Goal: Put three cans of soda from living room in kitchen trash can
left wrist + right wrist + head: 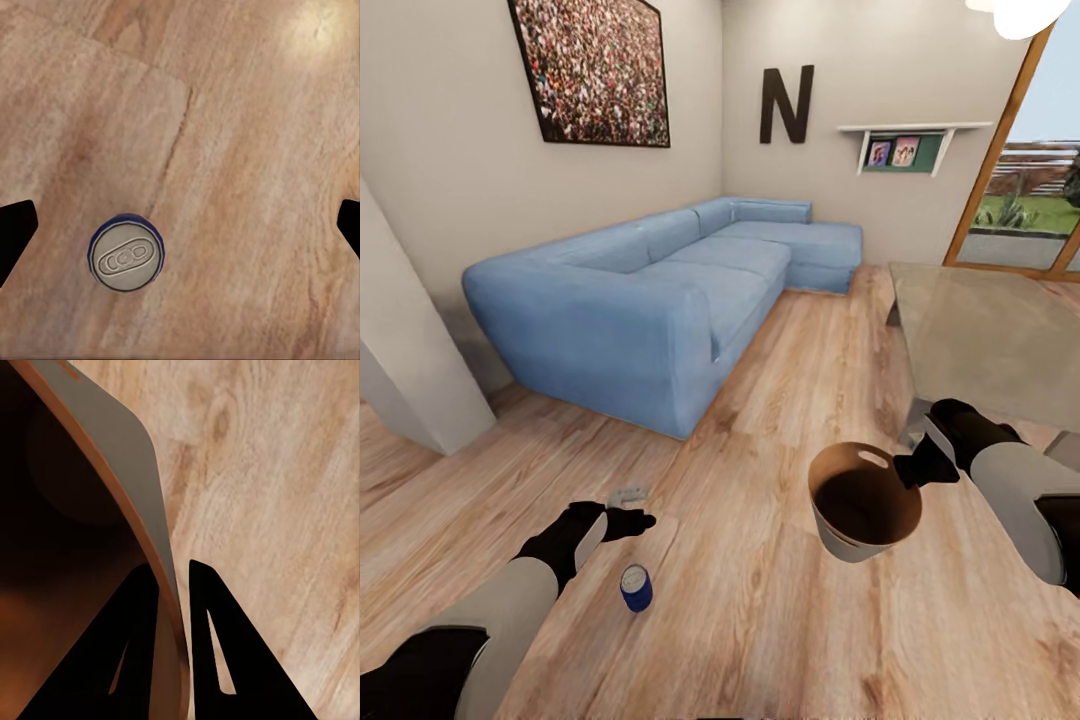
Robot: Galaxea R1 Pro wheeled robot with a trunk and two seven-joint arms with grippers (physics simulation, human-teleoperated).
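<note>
The right gripper (174, 641) pinches the trash can (860, 505) by its rim, holding it above the wood floor (760, 610). The left gripper (622, 523), spread wide, hovers over a dark blue soda can (125, 256) standing upright on the floor, near the blue sofa (660, 300).

We note even, bright light; daylight enters through the glass door (1028, 190). Wide-angle bending at head-view edges. A glare patch on the floor (322, 30). Renders slightly soft.
</note>
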